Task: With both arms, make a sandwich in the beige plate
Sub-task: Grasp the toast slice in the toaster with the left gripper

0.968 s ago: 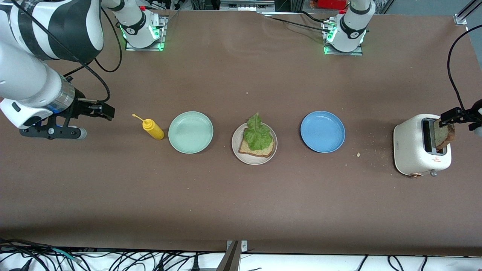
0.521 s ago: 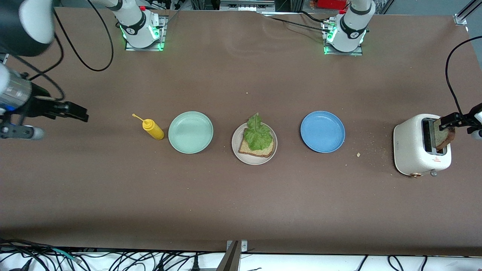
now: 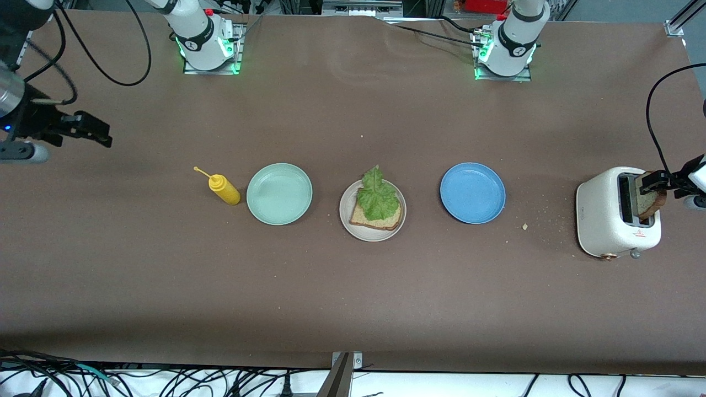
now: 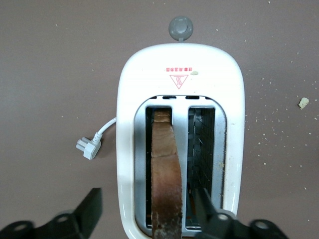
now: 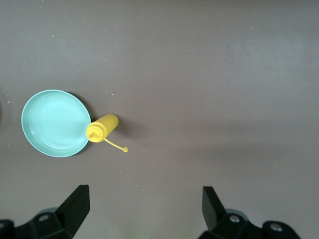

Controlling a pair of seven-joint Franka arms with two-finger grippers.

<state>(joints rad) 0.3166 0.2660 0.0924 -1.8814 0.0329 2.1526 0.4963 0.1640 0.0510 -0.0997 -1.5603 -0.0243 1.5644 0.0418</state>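
Observation:
The beige plate [image 3: 346, 205] sits mid-table with one brown bread slice [image 3: 368, 220] on it and a green lettuce leaf [image 3: 378, 197] on the bread. A second bread slice [image 3: 650, 203] stands in a slot of the white toaster [image 3: 606, 220] at the left arm's end. My left gripper [image 3: 654, 181] is open just above that slice. In the left wrist view the slice [image 4: 164, 169] lies between the spread fingers of my left gripper [image 4: 147, 213]. My right gripper [image 3: 95, 132] is open and empty over bare table at the right arm's end; it also shows in the right wrist view [image 5: 144, 209].
A mint-green plate [image 3: 259, 193] and a yellow squeeze bottle [image 3: 223, 189] lie toward the right arm's end. A blue plate [image 3: 472, 192] lies between the beige plate and the toaster. Crumbs [image 3: 525, 226] lie by the toaster. The toaster's plug [image 4: 88, 147] lies loose on the table.
My right gripper has moved away from the yellow bottle toward the right arm's end and the bases. My left gripper has come down a little onto the slice in the toaster.

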